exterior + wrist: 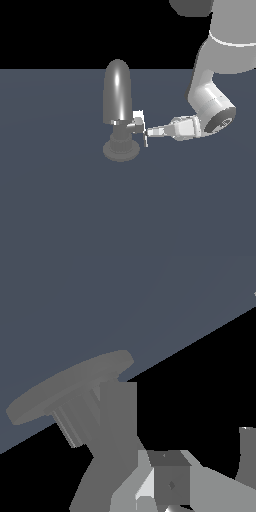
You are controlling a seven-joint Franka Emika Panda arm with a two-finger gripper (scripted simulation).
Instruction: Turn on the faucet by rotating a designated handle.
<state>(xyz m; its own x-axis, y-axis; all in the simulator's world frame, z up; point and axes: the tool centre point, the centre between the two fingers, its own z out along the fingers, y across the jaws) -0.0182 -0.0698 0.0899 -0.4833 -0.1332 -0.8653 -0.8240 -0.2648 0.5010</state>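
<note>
The handle (pixel 138 123) is a short, rigid, slick metal stub on the faucet (pixel 118 107); press near its tip. Claw (pixel 147 133) touches it; opening indiscernible.

The faucet (pixel 117 100) is standing upright on the tabletop (pixel 60 200), and the tool (pixel 148 133) is reaching in sideways, its tip touching the handle (pixel 138 122) jutting from the faucet's neck.

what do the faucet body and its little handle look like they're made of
The faucet looks like polished grey metal: a bright vertical highlight runs down its rounded body. The handle appears lighter, silver-white metal, though in this render it could equally be plain painted plastic.
</note>
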